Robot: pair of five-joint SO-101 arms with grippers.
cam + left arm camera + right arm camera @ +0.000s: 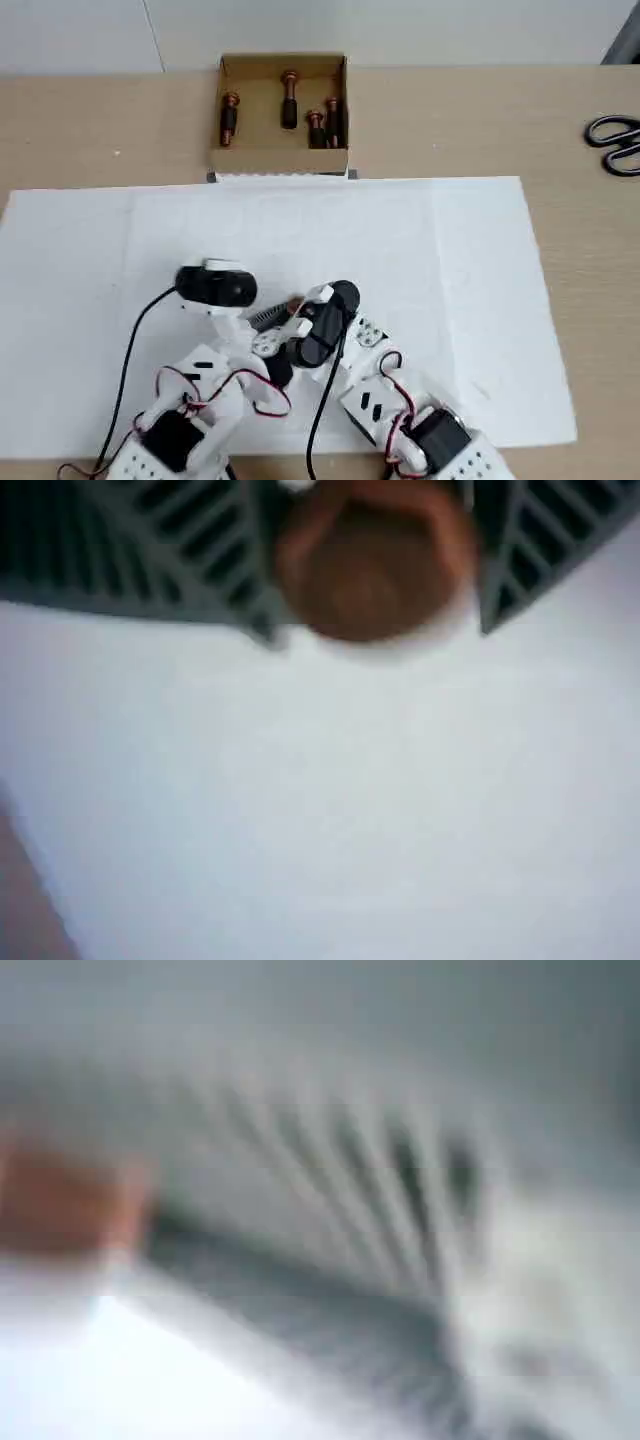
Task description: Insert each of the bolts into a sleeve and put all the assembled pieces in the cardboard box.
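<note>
Both arms meet low over the white paper near the table's front. My left gripper (380, 625) is shut on a copper bolt (372, 575), whose round head sits between the dark ribbed fingers (150, 550). From above, a bit of copper bolt (295, 303) shows between the left gripper (268, 318) and the right arm's wrist (325, 325). The right wrist view shows a blurred copper piece (65, 1205) beside a grey ribbed part (330, 1220). The cardboard box (283, 160) at the back holds several assembled pieces (289, 100).
A sheet of white paper (400, 260) covers most of the wooden table. Black scissors (615, 143) lie at the far right edge. Cables (130, 350) trail from both arms near the front.
</note>
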